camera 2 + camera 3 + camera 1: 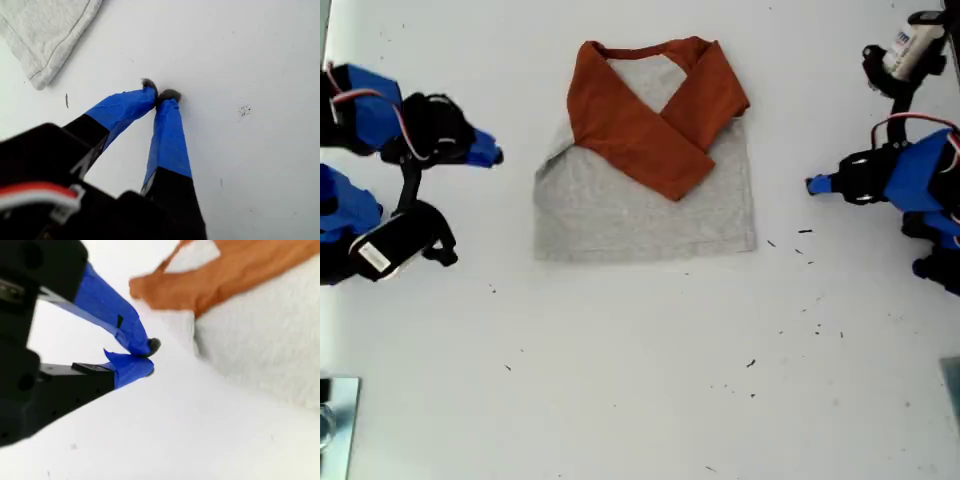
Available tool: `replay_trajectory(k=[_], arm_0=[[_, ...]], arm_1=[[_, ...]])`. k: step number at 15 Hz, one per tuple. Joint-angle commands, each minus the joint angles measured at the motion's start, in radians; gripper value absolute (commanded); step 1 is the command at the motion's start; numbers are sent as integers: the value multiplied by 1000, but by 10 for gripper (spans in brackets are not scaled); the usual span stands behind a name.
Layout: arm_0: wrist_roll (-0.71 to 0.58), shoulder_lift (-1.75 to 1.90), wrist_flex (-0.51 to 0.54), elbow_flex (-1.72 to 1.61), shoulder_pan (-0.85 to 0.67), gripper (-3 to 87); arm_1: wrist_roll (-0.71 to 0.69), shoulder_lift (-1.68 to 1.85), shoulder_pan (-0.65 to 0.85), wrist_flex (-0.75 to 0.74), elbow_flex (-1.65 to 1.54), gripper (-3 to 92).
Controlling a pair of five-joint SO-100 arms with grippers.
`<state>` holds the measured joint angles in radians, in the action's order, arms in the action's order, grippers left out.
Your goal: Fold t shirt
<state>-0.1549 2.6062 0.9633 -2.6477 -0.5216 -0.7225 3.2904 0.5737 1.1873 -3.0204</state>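
My first claw [160,92] was closed, its two blue-taped fingers meeting at their dark tips with nothing between them. The tips sat low over the bare white counter [260,60]. In the exterior view this claw [812,185] was on the right, pointing toward the middle, near the t shirt [640,205] but not touching it. Its wrist view showed only one grey hemmed corner of the t shirt [45,30], with bare counter between that corner and the tips. A few dark specks [805,232] lay on the counter just beside this claw.

My second claw [149,357] was also closed down narrow, with its blue tips all but together and holding nothing. In its wrist view the t shirt [260,340] was close ahead, showing a blurred rust-orange sleeve edge over grey fabric. I could not tell from that view whether the tips touched the cloth. In the exterior view this claw [492,156] was on the left, pointing inward level with the shoulder, and a strip of counter separated it from the fabric.

The t shirt lay flat in the upper middle of the counter [640,380], between the two arms. Its collar faced the top edge of the exterior view and its hem faced the bottom edge. Both rust-orange sleeves [650,140] were folded in and crossed over the grey chest.
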Motion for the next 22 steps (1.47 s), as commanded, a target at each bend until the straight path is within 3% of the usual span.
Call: replay_trajectory(k=[1,3,5,6,7,9,12,18,20,21,22], arm_0=[[91,287,-31,-313,17,-2],[98,291,-8,-279,40,-2],[117,-15,141,66,103,-2],[126,-140,209,279,173,128],[117,-278,284,488,233,286],[109,-480,374,747,319,299],[153,-572,295,670,387,301],[163,-882,-64,531,419,289],[172,-985,-101,538,385,199],[166,-1002,-117,540,370,50],[150,-1012,-121,551,364,-3]], arm_1=[[18,2,14,8,-21,34],[48,-48,5,-17,0,34],[81,-318,-25,52,314,38],[103,-499,-44,143,571,213],[110,-680,-110,222,827,288],[155,-977,-212,345,1192,306],[210,-1129,-276,265,1192,296],[272,-1379,-310,-137,942,271],[307,-1499,-330,-213,925,202],[330,-1540,-336,-245,916,78],[341,-1549,-347,-281,902,35]])
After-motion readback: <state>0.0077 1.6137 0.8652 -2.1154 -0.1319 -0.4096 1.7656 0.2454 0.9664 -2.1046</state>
